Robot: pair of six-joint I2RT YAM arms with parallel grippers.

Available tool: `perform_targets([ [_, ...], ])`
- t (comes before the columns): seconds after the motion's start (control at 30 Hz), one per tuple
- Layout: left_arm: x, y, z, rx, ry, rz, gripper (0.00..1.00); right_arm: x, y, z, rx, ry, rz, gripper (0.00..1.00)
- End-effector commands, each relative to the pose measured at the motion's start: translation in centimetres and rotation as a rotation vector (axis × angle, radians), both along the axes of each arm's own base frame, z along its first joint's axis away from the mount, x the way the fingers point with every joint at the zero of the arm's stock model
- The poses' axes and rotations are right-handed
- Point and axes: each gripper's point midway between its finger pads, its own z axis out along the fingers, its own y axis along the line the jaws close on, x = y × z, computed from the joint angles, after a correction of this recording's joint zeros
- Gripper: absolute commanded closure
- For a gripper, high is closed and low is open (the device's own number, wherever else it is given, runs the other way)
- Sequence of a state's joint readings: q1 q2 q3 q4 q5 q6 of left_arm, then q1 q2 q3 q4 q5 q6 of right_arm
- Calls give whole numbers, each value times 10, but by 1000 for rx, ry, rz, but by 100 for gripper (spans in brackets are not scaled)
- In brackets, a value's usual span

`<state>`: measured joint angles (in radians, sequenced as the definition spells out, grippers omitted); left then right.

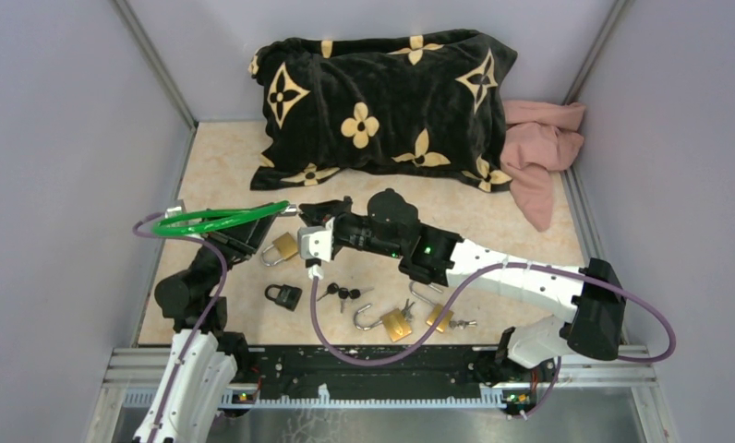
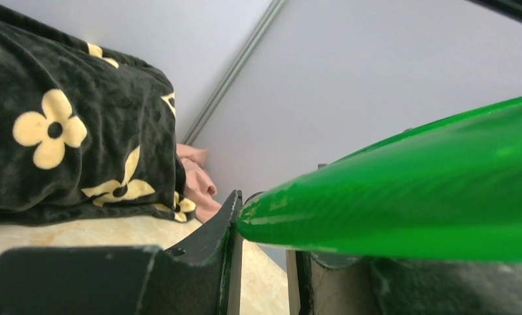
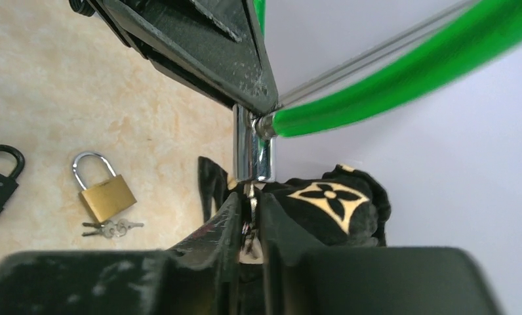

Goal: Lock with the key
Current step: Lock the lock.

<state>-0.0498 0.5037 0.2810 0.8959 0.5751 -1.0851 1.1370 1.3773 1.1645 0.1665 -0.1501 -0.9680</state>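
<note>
Key (image 3: pixel 248 236) clenched in right pincer (image 3: pixel 250 203), touching cable lock (image 3: pixel 252 147) end; left pincer (image 2: pixel 261 262) grasping it.

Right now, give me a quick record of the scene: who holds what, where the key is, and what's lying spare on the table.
left fingers: closed on the green cable lock
right fingers: pinching a key just below the lock's chrome barrel
key depth: at the barrel's end; how far in cannot be told
spare: on the table, three brass padlocks, one black padlock, loose keys
background: black flowered pillow, pink cloth
</note>
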Motion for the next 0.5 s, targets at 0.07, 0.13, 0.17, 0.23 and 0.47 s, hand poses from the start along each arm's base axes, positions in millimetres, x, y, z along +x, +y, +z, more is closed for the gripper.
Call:
perform_targets([
  [0.07,-1,0,0,8,-13,1,100,-18,-4,53,140,-3,25,51],
  [0.13,-1,1,0,7,-18,4,100,-16,-8,48,129,22,4,35],
  [0.17,-1,1,0,8,-18,3,100,-17,-10,47,132,40,-1,29],
  [0.23,0,1,0,9,-15,4,100,-18,-14,44,123,72,-6,5],
  [0.47,0,0,-1,14,-15,2,100,-41,-13,43,98,395,135,2],
])
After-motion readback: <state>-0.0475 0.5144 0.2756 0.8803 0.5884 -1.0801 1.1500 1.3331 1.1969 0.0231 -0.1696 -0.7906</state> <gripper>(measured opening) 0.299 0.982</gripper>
